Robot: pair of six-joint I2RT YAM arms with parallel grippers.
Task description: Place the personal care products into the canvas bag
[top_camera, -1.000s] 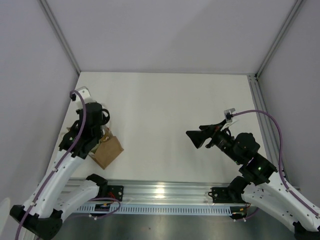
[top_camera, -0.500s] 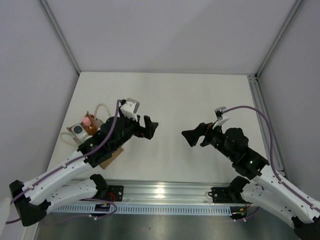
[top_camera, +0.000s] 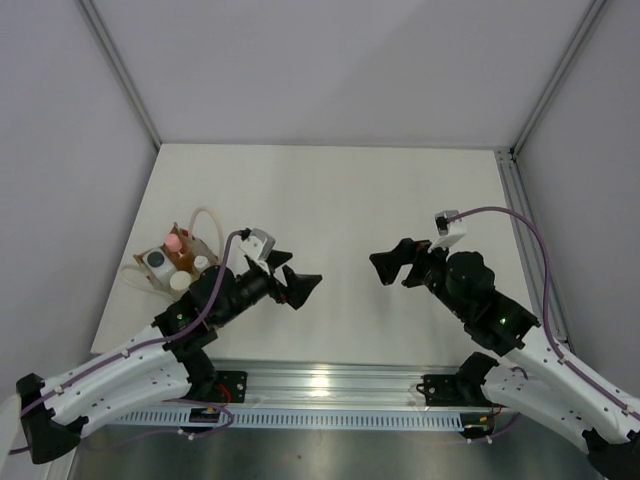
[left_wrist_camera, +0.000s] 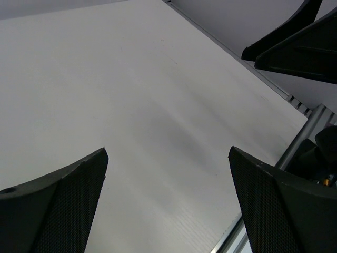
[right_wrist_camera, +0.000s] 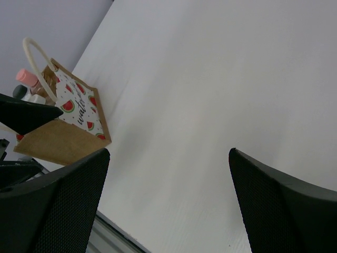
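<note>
From the top view, the task looks finished, or very close to it. The canvas bag [top_camera: 190, 240] stands near the left edge of the table [top_camera: 350, 190], with one cream handle [top_camera: 207, 218] looping up on its far side. Four caps show in its mouth: the pink cap [top_camera: 173, 241], the dark cap of the white bottle [top_camera: 157, 261], and two pale caps [top_camera: 200, 263] close together on the near side. I cannot tell from above which pale cap belongs to the olive-green bottle and which to the amber one. No bottle lies on the table outside the bag. The left claw [top_camera: 298, 272] hovers just right of the bag, released and grasping nothing. The right claw [top_camera: 388, 257] is also spread and carries nothing. The two claws face each other over the middle of the table, well apart.

The left wrist view shows only its own two fingers standing wide over bare table, with the dark tips of the right claw in the upper right corner. The bag is not in this view.

The right wrist view gives what the top view hides: the side of the bag. It stands upright, brown, with a white panel of watermelon print. The pink cap and a dark cap beside it rise above the rim, under the handle. A finger of the left claw points in front of the bag; I cannot tell if it touches it.

I judge that only pulling the arms back is left.
</note>
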